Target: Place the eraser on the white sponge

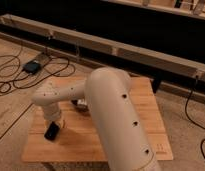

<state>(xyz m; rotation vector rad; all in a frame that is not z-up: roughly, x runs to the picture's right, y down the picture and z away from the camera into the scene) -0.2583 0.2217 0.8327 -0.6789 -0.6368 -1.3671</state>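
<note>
Gripper (53, 123) low over left front of wooden table (146, 102), at black eraser (50, 132); its opening and hold cannot be told. White sponge likely the small white block behind arm, partly hidden by it (113, 115). Risk: eraser released off target if sponge is misjudged.

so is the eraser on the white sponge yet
No: the eraser is at the gripper, low over the table, with only bare wood beneath it.

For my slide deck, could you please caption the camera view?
White robot arm bends over a wooden table, its gripper low over the table's image-left side.
</note>
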